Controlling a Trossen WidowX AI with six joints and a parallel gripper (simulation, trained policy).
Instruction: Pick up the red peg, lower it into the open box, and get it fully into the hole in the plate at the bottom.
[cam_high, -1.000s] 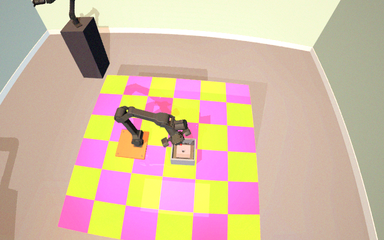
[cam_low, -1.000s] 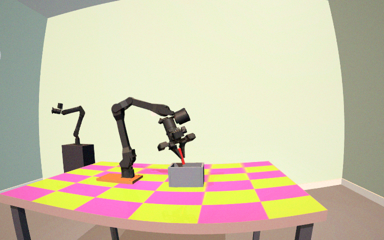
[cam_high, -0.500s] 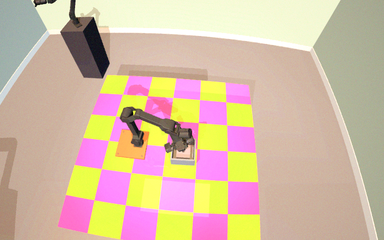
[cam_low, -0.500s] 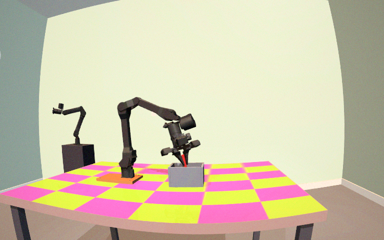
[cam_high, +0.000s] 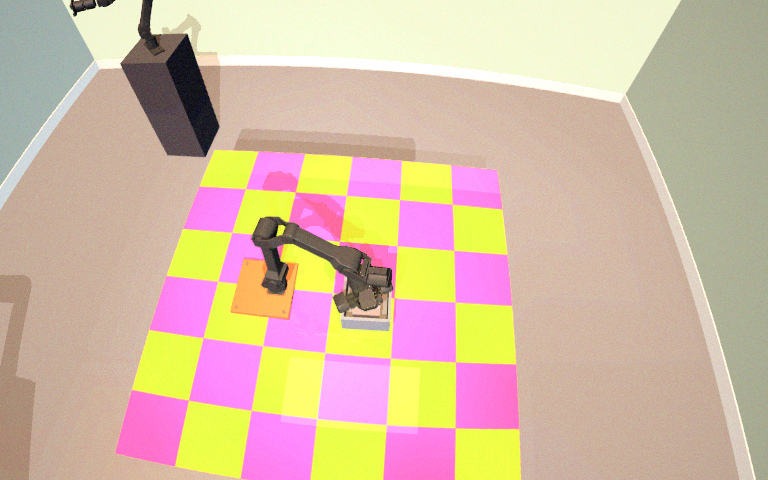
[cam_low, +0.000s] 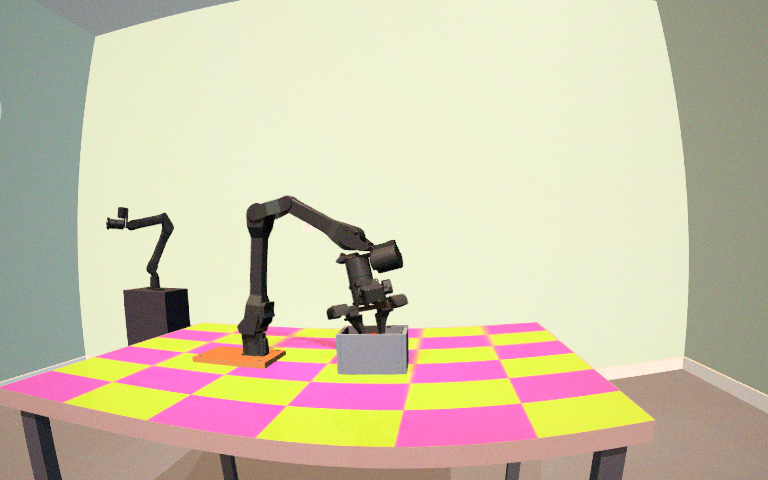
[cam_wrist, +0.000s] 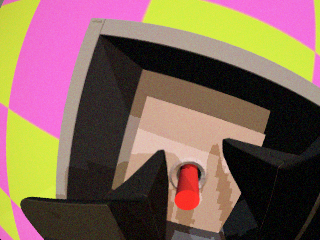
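The open grey box (cam_high: 365, 324) (cam_low: 370, 356) (cam_wrist: 70, 100) stands on the checkered table. A pale plate (cam_high: 367, 310) (cam_wrist: 200, 125) lies at its bottom. The red peg (cam_low: 373, 333) (cam_wrist: 187, 192) stands with its lower end in the ringed hole (cam_wrist: 202, 175) of the plate, its upper part sticking up. How deep it sits I cannot tell. My gripper (cam_low: 370, 330) (cam_wrist: 194, 151) reaches down into the box, tilted. It is open, one finger on each side of the peg, with a visible gap on both sides. The arm hides the peg in the top view.
The box walls rise close around my fingers. The arm's orange base plate (cam_high: 249, 300) (cam_low: 218, 356) lies left of the box. A second arm (cam_low: 164, 226) stands on a dark pedestal (cam_high: 152, 101) (cam_low: 147, 311) behind the table at the left.
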